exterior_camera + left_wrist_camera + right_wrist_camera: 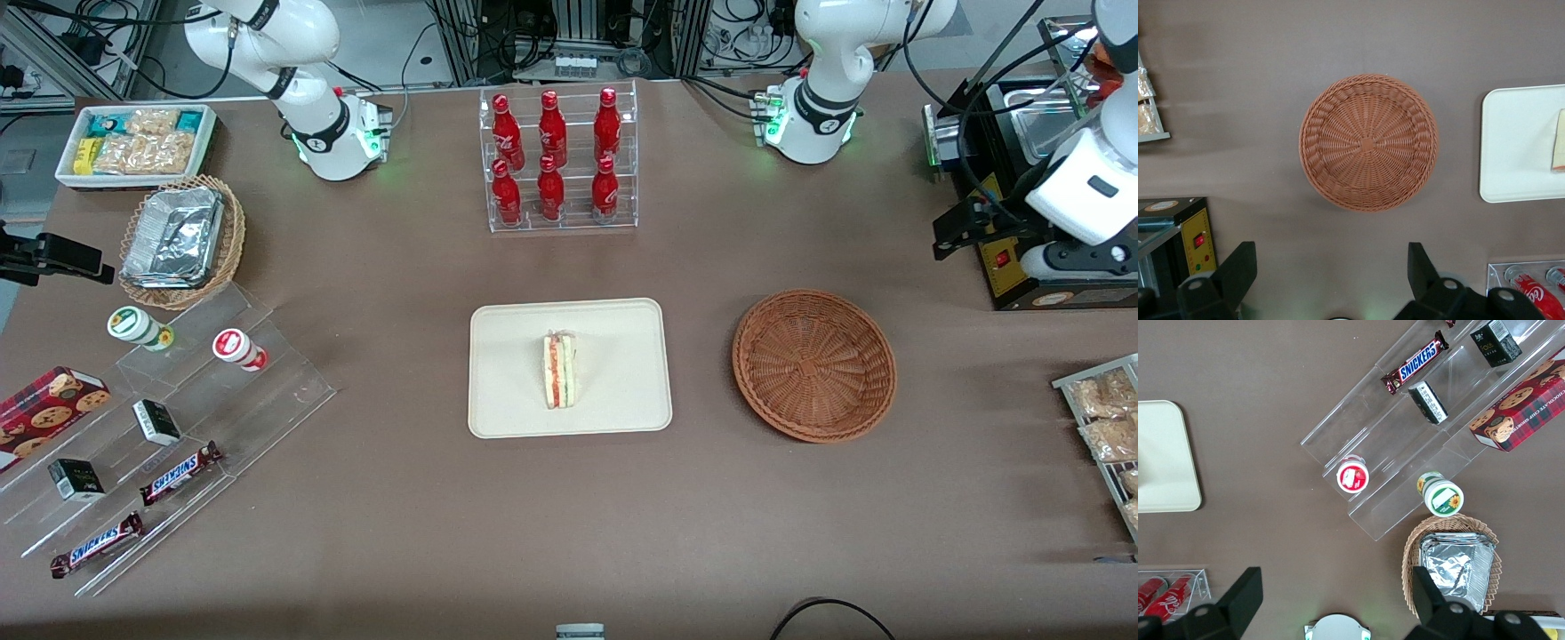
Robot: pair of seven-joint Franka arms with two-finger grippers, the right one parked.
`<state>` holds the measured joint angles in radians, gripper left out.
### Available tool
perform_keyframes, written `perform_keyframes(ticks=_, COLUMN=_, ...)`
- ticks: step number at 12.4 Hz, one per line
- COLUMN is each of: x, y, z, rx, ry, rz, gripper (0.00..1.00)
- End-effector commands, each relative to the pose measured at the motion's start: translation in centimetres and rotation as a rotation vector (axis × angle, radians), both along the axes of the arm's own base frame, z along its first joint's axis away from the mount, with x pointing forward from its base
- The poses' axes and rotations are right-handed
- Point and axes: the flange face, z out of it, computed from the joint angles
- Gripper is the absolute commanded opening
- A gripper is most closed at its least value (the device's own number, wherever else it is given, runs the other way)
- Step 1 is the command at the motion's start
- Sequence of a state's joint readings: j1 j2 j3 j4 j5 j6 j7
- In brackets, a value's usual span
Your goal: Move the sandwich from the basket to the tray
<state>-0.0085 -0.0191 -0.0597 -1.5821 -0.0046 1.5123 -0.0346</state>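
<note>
A brown table (pixel 373 498) carried a clear rack of red bottles (pixel 558 160) and, nearer the front camera, the tray (pixel 507 400) with the sandwich (pixel 560 371) lying on it. The basket (pixel 1368 142) sat beside the tray, toward the working arm's end. The gripper (pixel 1331 277) hung above the table near the basket, fingers (pixel 1238 270) spread wide, holding nothing.

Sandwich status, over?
Hand open, empty, high above the basket. Sandwich sits on the tray. Basket empty, nothing in the way.
</note>
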Motion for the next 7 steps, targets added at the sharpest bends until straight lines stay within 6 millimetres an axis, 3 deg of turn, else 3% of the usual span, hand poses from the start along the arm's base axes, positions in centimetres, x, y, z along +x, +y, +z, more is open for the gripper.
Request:
perform_keyframes(ticks=1, x=-0.9, y=0.2, z=0.3, rx=-0.011, ry=0.016, rz=-0.001, gripper=1.0)
perform_keyframes(ticks=7, x=-1.2, y=1.2, z=1.1, rx=0.019, ry=0.025, rz=0.031, gripper=1.0)
